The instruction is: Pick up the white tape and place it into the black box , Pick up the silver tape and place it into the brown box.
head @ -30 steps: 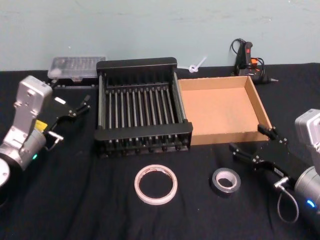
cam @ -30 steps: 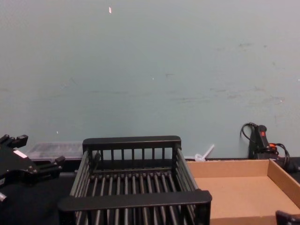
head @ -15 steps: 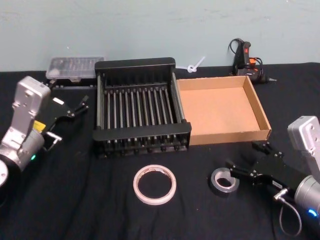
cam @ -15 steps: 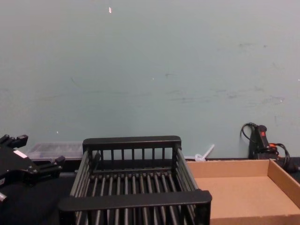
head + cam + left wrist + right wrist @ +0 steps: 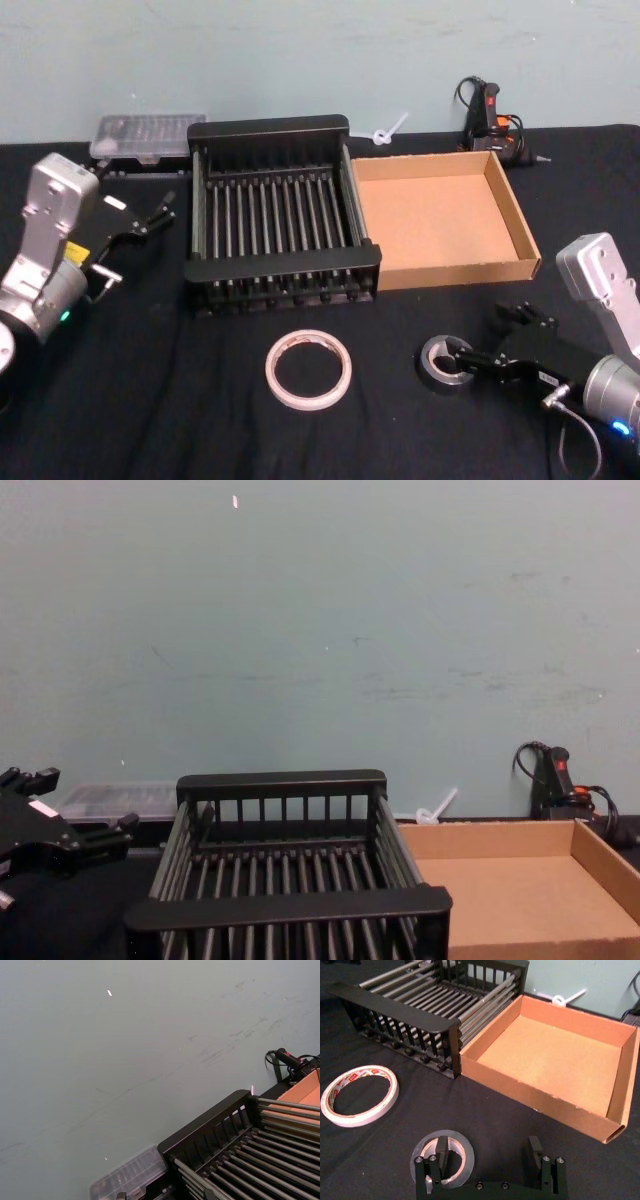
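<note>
Right hand spread wide, one finger inside the silver tape; white tape lies beside.

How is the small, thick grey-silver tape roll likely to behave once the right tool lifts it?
The small, thick grey-silver duct tape roll lies flat, so it probably won't roll while being grasped. One finger of the open right tool sits inside the hollow core, the other outside; a wall pinch could let it swing. Its thick winding suggests it is stiff and fairly heavy.
</note>
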Available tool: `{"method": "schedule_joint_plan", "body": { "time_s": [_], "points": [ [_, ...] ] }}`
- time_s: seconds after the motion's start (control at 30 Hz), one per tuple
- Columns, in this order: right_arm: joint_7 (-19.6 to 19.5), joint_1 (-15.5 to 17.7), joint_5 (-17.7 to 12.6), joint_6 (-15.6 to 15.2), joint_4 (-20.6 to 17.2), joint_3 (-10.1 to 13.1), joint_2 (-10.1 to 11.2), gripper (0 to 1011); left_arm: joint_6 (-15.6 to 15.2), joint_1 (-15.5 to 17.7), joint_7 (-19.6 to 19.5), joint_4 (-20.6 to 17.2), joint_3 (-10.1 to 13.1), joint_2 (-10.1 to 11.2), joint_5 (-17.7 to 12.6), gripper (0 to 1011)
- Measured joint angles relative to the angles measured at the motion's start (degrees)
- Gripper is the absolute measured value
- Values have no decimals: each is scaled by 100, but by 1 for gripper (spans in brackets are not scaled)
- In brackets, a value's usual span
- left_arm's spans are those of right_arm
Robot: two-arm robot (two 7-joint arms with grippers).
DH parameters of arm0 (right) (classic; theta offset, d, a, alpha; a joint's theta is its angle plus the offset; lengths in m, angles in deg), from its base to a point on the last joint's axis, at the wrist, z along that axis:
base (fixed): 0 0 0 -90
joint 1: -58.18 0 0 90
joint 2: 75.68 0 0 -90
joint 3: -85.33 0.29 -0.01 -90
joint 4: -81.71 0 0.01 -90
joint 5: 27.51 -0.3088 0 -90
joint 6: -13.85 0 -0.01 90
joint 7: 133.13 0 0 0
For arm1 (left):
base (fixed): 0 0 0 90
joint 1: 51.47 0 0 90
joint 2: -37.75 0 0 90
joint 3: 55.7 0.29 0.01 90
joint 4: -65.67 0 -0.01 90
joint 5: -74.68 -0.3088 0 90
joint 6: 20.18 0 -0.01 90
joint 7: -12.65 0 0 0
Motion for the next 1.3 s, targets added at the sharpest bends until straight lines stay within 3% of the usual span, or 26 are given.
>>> {"method": "schedule_joint_plan", "body": {
  "time_s": [0.37, 1.3],
  "points": [
    [145, -61, 109, -295, 46, 37, -99, 1002, 0, 0, 0, 0, 0, 0, 0, 1001],
    [308, -153, 384, -456, 185, 53, -299, 1002, 0, 0, 0, 0, 0, 0, 0, 1001]
  ]
}}
